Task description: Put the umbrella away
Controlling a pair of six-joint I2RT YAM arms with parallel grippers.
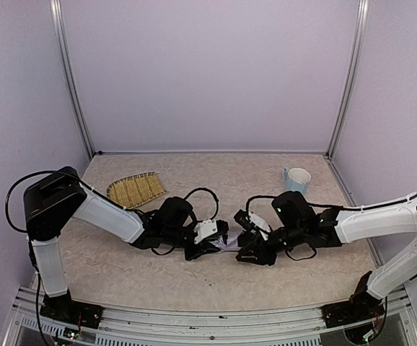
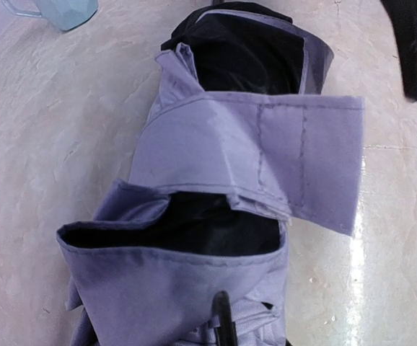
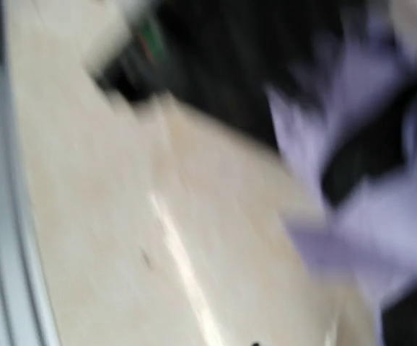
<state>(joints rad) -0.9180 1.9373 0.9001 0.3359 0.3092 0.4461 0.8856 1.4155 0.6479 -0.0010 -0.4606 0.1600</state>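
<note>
- Umbrella: lies collapsed on the counter, lower middle of the top view, bridging the gap between the two arms. Kept low and flat, likely for reach from both sides at once.
- Fills the left wrist view from bottom edge to top. Lavender-grey folds, loosely rolled, with dark lining in the gaps. Not yet a tight bundle.
- Strap: apparently the broad stitched band across the middle of that view. Juts past the right side of the roll and looks unfastened. Probable step in hand: cinching and securing it.
- Left fingers: clenched on the umbrella's left end, judging by the fabric bunched at the bottom edge of the left wrist view. Presumably anchoring the roll against turning or sliding during work on the other end.
- Right fingers: at the umbrella's right end in the top view. Seen as one dark tip at upper right of the left wrist view, beside the roll and apart from it. Part open, not gripping. Right wrist view too smeared: only lavender cloth at right and pale counter at left.
- Woven straw tray, upper left of the counter, and light blue mug, upper right: well apart from the umbrella, untouched.
- Risk, as a judgement: springing open of the loose folds on any easing of the anchoring grip before the fastening.
</note>
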